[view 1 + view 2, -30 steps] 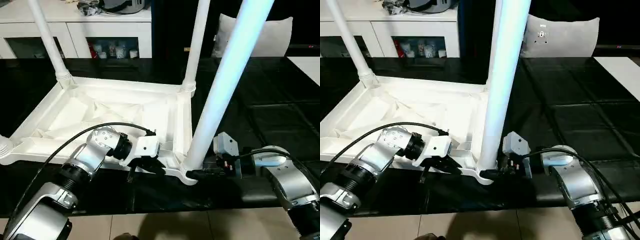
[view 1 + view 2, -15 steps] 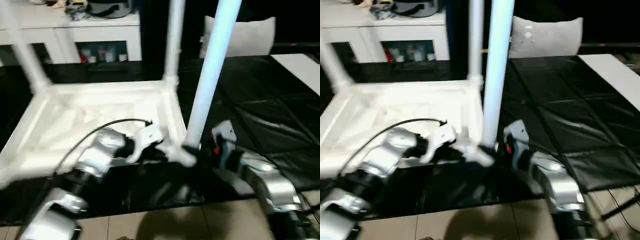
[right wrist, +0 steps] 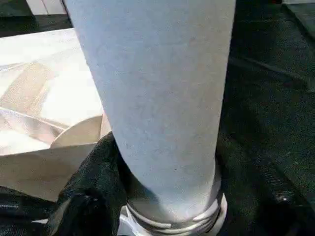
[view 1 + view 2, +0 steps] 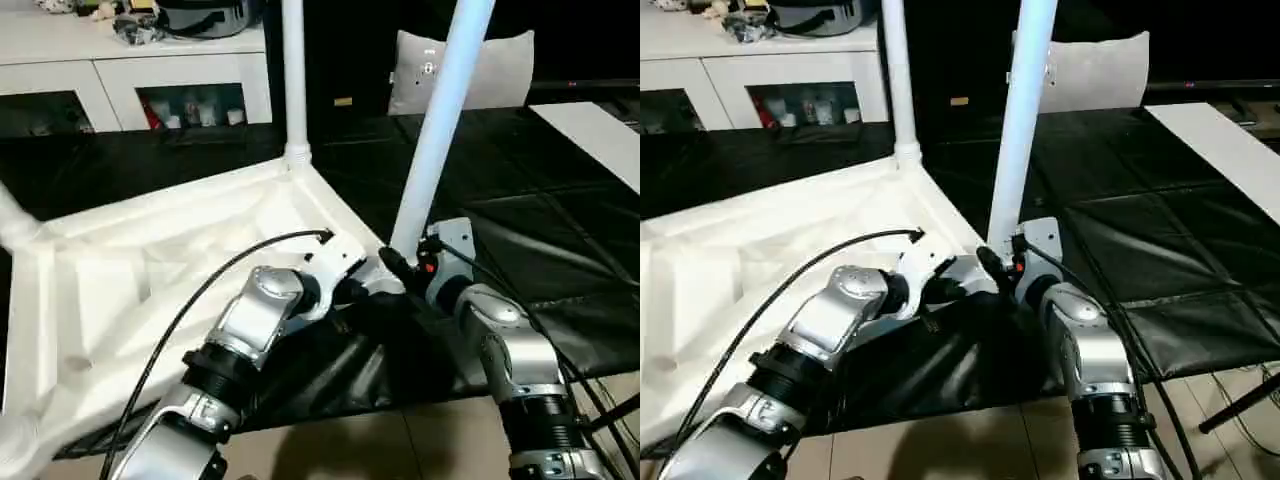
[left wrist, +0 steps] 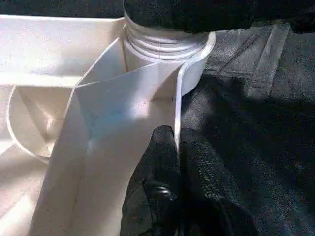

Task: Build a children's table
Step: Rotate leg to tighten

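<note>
Left eye view shows you three legs (image 4: 440, 130) standing in the tabletop (image 4: 120, 290); left gripper (image 5: 178, 147) pinches its rim; right gripper (image 3: 162, 196) clasps the near leg; one more seems left

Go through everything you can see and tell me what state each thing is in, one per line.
Tabletop: upside down on the black surface, ribbed underside up.
Near leg: upright in its corner socket.
Far leg: upright in its socket.
Left hand: shut on the tabletop's rib beside the near socket.
Right hand: closed around the near leg's base.
Cabinet: doors shut, clutter on top.
Cushion panel: upright behind the legs.
</note>
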You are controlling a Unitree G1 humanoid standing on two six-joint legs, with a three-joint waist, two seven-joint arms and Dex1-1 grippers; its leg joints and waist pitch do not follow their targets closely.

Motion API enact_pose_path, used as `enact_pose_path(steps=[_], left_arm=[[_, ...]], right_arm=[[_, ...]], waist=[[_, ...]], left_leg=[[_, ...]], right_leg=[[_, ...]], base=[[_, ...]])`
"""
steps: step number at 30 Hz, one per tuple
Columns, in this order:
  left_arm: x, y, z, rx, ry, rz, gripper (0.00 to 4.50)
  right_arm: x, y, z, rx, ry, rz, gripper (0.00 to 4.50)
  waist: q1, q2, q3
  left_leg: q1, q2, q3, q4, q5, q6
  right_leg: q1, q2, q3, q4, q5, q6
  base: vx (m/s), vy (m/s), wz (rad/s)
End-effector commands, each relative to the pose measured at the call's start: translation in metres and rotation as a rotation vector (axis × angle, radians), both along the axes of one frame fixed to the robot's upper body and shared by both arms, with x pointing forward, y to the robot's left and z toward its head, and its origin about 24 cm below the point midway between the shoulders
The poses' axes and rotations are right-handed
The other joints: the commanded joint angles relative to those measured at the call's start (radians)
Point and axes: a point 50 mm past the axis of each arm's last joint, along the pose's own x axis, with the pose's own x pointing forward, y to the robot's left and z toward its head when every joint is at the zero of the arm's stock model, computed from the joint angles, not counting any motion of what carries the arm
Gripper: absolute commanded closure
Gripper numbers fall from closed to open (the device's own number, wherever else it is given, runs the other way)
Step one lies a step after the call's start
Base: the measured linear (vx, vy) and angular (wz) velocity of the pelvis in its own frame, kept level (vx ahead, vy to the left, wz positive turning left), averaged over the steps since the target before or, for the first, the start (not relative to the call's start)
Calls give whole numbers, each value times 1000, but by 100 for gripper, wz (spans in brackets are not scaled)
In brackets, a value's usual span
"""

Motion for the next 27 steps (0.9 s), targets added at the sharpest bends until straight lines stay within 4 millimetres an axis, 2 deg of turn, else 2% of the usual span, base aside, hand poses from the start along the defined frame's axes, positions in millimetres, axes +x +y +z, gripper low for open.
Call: enact_pose_path(steps=[1,3,4,5,6,7,8,9,12,16,18,20,22,23,25,27], left_arm=[[2,-25,30,-67,-135,-88,450],[2,-22,29,-63,-137,-99,450],[1,-14,26,-44,-141,-134,450],[1,-11,24,-37,-141,-146,450],[0,-2,21,-15,-140,-179,450],[0,-2,21,-15,-140,-179,450],[-1,5,18,1,-135,-215,450],[-2,10,16,7,-132,-238,450],[-5,20,13,18,-123,-314,450],[-9,29,12,31,-114,-416,450],[-12,39,11,72,-97,-506,450],[-13,42,10,87,-90,-539,450],[-14,46,9,112,-80,-579,450],[-16,50,8,136,-72,-625,450],[-18,55,7,167,-58,-685,450],[-18,58,6,183,-51,-711,450]], right_arm=[[-16,50,-16,50,76,233,211],[-17,49,-14,50,62,253,156],[-18,39,-13,27,24,270,142],[-19,35,-12,17,13,271,142],[-20,22,-11,-5,-19,278,123],[-20,22,-11,-5,-19,278,123],[-22,12,-9,-10,-44,305,107],[-25,6,-6,-7,-57,337,98],[-31,-8,1,3,-84,428,78],[-37,-18,9,-11,-101,517,32],[-43,-25,16,-65,-115,643,32],[-44,-26,17,-68,-111,682,32],[-46,-28,19,-69,-100,725,32],[-47,-30,20,-66,-87,764,32],[-47,-32,22,-67,-68,818,32],[-47,-33,23,-74,-55,849,67]], waist=[[3,-8,-54],[3,-8,-54],[5,-8,-54],[6,-10,-55],[7,-12,-56],[9,-11,-57],[8,-10,-56],[9,-13,-58],[16,-10,-61],[32,-9,-63],[37,-8,-62],[40,-11,-61],[44,-9,-59],[45,-11,-58],[49,-11,-56],[53,-9,-57]], left_leg=[[23,54,-40,-82,-360,-4],[22,54,-38,-82,-350,4],[22,54,-38,-82,-340,7],[21,54,-37,-80,-339,14],[20,55,-37,-79,-323,19],[19,57,-38,-79,-315,23],[19,57,-36,-79,-303,30],[19,57,-35,-77,-294,35],[17,59,-33,-74,-238,67],[23,64,-31,-70,-194,90],[26,65,-29,-71,-198,87],[26,66,-29,-71,-209,83],[26,65,-30,-73,-229,75],[27,66,-30,-73,-241,69],[28,67,-29,-76,-260,59],[30,69,-29,-76,-264,50]], right_leg=[[13,-52,33,-96,-296,-156],[15,-53,33,-94,-278,-166],[17,-53,32,-94,-272,-171],[19,-54,32,-95,-279,-166],[21,-56,33,-94,-273,-165],[22,-57,32,-93,-266,-166],[22,-55,32,-90,-245,-175],[23,-55,32,-90,-233,-179],[31,-56,31,-80,-140,-209],[32,-54,28,-71,-75,-234],[30,-54,29,-69,-75,-243],[31,-55,29,-70,-91,-241],[29,-56,29,-71,-117,-242],[29,-56,29,-73,-138,-238],[28,-58,30,-75,-173,-231],[26,-57,31,-73,-178,-231]], base=[[0,0,0],[0,0,0],[0,0,0],[0,0,0],[0,0,0],[0,0,0],[0,0,0],[0,0,0],[0,0,0],[0,0,0],[0,0,0],[0,0,0],[0,0,0],[0,0,0],[0,0,0],[0,0,0]])
